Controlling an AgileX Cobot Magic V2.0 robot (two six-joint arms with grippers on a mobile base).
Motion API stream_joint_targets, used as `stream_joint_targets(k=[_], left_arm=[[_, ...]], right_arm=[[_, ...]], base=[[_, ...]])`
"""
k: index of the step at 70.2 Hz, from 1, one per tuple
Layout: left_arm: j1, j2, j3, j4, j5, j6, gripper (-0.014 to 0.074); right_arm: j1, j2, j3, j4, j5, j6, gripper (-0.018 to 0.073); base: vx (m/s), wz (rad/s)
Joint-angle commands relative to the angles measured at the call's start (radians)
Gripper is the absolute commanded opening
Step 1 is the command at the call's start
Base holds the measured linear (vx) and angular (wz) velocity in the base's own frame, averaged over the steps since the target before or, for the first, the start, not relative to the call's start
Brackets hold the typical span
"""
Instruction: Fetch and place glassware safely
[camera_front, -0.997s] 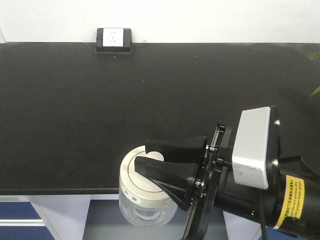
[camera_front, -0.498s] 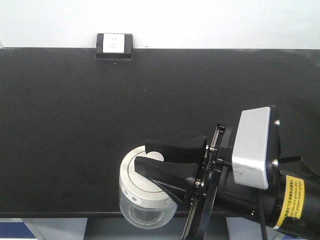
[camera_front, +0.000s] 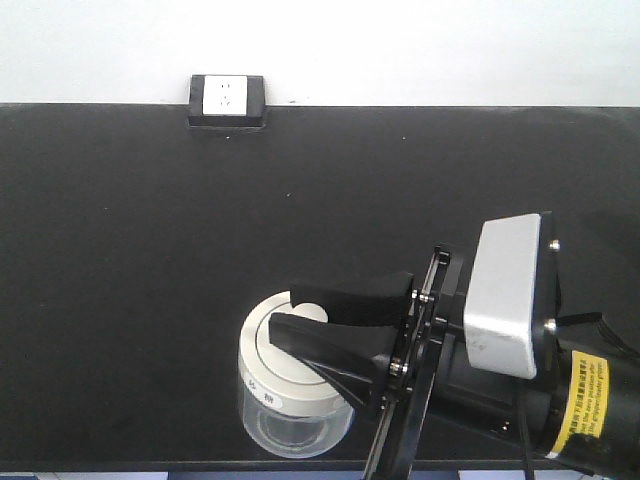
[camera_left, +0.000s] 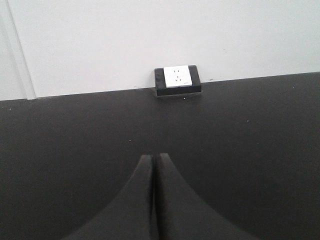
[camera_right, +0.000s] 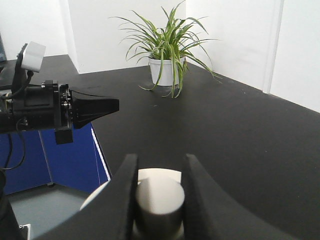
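Note:
The glassware (camera_front: 272, 372) is a squat clear jar with a cream-white lid, seen low in the front view just inside the black table's (camera_front: 140, 250) front edge. My right gripper (camera_front: 285, 306) reaches in from the right and is shut on the lid's central knob. In the right wrist view both fingers press the sides of the knob (camera_right: 159, 197), and the right gripper (camera_right: 160, 159) hides most of the lid. The jar is held up off the table. My left gripper (camera_left: 153, 157) hangs over bare tabletop with its fingers pressed together and empty; the right wrist view shows the left gripper (camera_right: 115, 106) at the left.
A white wall socket (camera_front: 227, 98) in a black housing sits at the table's back edge against the wall, and the left wrist view shows the socket (camera_left: 178, 80) too. A potted spider plant (camera_right: 165, 55) stands on the far corner. Blue cabinet fronts (camera_right: 65, 160) lie below the table's edge.
The whole scene has slid down in the front view: the table's front edge now lies near the frame's bottom. The jar, earlier hanging past that edge, is over the tabletop. The grip is unchanged.

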Motion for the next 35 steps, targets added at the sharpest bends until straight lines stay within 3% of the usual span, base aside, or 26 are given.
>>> stream_joint_targets(k=[1, 35], left_arm=[[-0.008, 0.008, -0.027, -0.009, -0.071, -0.006, -0.0007], [-0.008, 0.008, -0.027, -0.009, -0.071, -0.006, -0.0007]], right_arm=[[0.001, -0.021, -0.038, 0.037, -0.076, -0.008, 0.0], [0.001, -0.021, -0.038, 0.037, -0.076, -0.008, 0.0]], base=[[0.06, 0.0], [0.05, 0.01]])
